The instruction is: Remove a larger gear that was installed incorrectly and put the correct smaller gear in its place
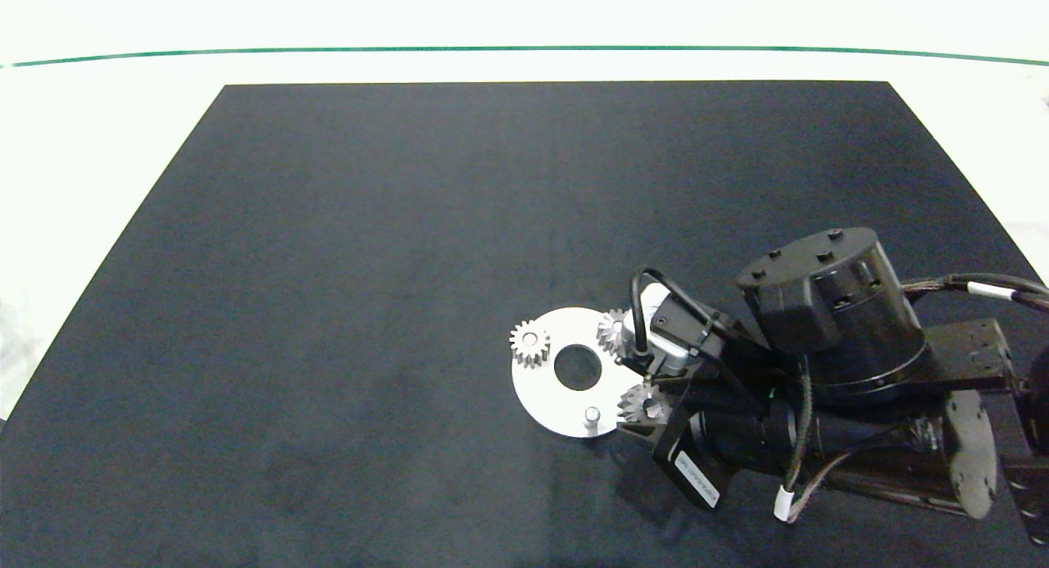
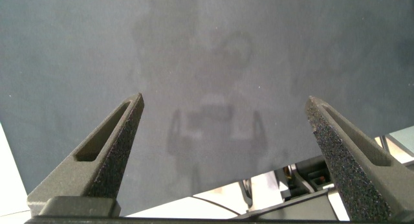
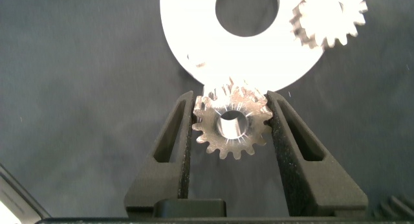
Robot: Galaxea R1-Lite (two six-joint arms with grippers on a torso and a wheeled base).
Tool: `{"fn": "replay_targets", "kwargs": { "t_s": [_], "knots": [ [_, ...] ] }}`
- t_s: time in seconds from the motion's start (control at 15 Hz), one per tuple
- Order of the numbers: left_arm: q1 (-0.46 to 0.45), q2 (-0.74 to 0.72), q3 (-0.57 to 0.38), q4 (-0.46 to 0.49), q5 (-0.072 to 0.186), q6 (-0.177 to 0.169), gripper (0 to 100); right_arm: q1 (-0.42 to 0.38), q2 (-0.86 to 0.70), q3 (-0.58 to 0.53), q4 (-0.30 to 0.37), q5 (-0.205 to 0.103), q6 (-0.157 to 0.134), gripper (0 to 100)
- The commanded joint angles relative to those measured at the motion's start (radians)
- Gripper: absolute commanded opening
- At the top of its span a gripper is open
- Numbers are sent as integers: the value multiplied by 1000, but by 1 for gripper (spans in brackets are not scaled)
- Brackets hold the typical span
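At the rim of the round plate [image 3: 194,30], the right gripper [image 3: 231,102] is clamped on a silver spur gear [image 3: 231,128], tilted but held near the bare peg [image 1: 590,416], probably so that hole and peg can line up. Whether it is the larger or the smaller gear, I cannot tell. The left gripper [image 2: 225,104] hangs with fingers apart over the mat [image 2: 207,43].

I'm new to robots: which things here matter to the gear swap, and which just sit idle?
In use: right gripper, shut on the held gear; white disc; its bare peg.
Idle: left gripper, open over the black mat; two other gears on the disc.
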Motion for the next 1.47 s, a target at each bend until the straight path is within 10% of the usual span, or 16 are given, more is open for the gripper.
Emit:
{"fn": "replay_targets", "kwargs": {
  "t_s": [0.07, 1.47],
  "knots": [
    [0, -7, 7, 2, 0, 1, 100, 14, 70, -41, 2, -4, 0, 28],
    [-1, -20, 36, 2, -3, -4, 100, 56, 159, -135, 37, -8, 6, 28]
  ]
}}
